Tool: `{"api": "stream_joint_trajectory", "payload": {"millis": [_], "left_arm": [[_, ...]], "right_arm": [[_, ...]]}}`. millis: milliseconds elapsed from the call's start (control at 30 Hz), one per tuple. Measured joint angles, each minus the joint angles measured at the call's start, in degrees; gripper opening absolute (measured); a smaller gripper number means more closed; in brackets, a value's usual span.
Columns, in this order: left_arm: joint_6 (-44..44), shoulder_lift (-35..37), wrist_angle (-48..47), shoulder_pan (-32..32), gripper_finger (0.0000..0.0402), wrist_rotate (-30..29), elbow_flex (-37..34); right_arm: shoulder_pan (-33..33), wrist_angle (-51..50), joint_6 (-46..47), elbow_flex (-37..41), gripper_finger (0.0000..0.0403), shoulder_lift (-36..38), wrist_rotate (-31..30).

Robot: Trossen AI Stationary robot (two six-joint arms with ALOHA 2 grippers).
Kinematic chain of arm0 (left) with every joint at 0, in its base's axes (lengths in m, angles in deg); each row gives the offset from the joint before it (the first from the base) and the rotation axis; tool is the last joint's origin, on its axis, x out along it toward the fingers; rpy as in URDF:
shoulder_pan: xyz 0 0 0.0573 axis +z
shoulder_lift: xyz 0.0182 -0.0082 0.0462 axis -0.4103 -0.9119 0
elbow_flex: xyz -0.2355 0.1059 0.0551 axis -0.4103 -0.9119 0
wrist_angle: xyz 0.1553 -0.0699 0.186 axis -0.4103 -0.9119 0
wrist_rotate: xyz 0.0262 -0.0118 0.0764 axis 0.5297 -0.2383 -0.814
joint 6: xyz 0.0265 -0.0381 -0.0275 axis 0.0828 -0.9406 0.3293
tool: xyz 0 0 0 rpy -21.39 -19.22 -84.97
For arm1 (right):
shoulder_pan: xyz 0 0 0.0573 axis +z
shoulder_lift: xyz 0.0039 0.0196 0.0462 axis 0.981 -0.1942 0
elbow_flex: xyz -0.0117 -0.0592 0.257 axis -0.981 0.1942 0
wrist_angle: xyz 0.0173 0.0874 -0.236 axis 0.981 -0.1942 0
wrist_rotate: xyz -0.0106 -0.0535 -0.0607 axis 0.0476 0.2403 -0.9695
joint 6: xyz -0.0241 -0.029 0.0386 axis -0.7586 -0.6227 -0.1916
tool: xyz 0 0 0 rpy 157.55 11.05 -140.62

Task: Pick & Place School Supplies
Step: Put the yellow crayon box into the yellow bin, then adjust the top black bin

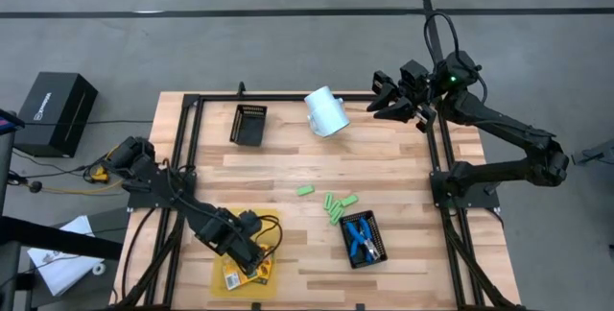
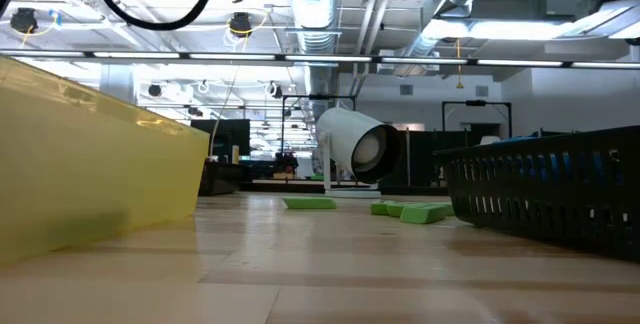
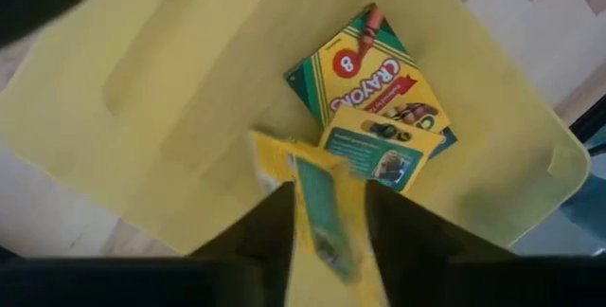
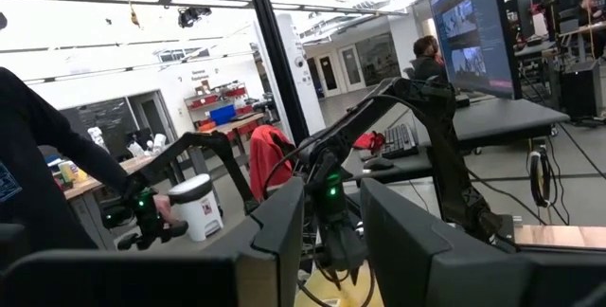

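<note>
- Crayon box (image 3: 322,207), a slim yellow carton with a green panel, sits upright between the left gripper's (image 3: 327,241) two dark fingers, directly over the yellow tray (image 3: 180,89); the fingers stand close on either side of it, yet I cannot tell whether they are pinching it or have just let go.
- Step in hand, as I judge it: the drop into the yellow tray. The next move calls for the fingers to spread fully and the wrist to lift straight up, so the carton falls flat and is not dragged out.
- Inside the yellow tray, just beyond the held carton, lie two more cartons: a green-and-yellow one (image 3: 369,65) printed CRAYONS, and a smaller one (image 3: 379,151) lapped over its corner. All are thin printed card, flat-faced and sharp-edged, likely light and easy to tip.
- The yellow tray is smooth, slightly translucent plastic with rounded corners and a shallow raised panel in its floor.
- Away from the yellow tray, toward the middle of the wooden slat table (image 1: 288,172), lie several light-green oblong pieces (image 1: 338,205), small and blunt-ended; one (image 1: 304,191) lies apart from the cluster.
- Beyond those, a black mesh tray (image 1: 365,241) holds the blue-handled tools (image 1: 359,234).
- Across the table from the yellow tray, a second black mesh tray (image 1: 248,125) and a white cylinder lamp tilted on its stand.
- The right gripper (image 1: 395,100) waits high at the far corner from the yellow tray, fingers parted around nothing.
</note>
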Motion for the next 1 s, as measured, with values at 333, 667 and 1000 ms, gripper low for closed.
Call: {"api": "stream_joint_trajectory", "payload": {"millis": [333, 667, 1000], "left_arm": [[-1.31, 0.96, 0.53, 0.90, 0.0248, -0.68, -0.02], [2.37, 13.52, 2.34, 9.40, 0.0196, -17.26, 0.00], [27.67, 14.27, 8.26, 28.97, 0.0185, -17.01, 0.00]], "right_arm": [[0.00, 0.04, 0.00, 0.00, 0.0100, 0.00, 0.22], [0.00, 0.26, -0.04, 0.02, 0.0100, 0.00, 0.17], [-0.03, 0.53, -0.63, 0.02, 0.0100, -0.35, -0.01]]}}
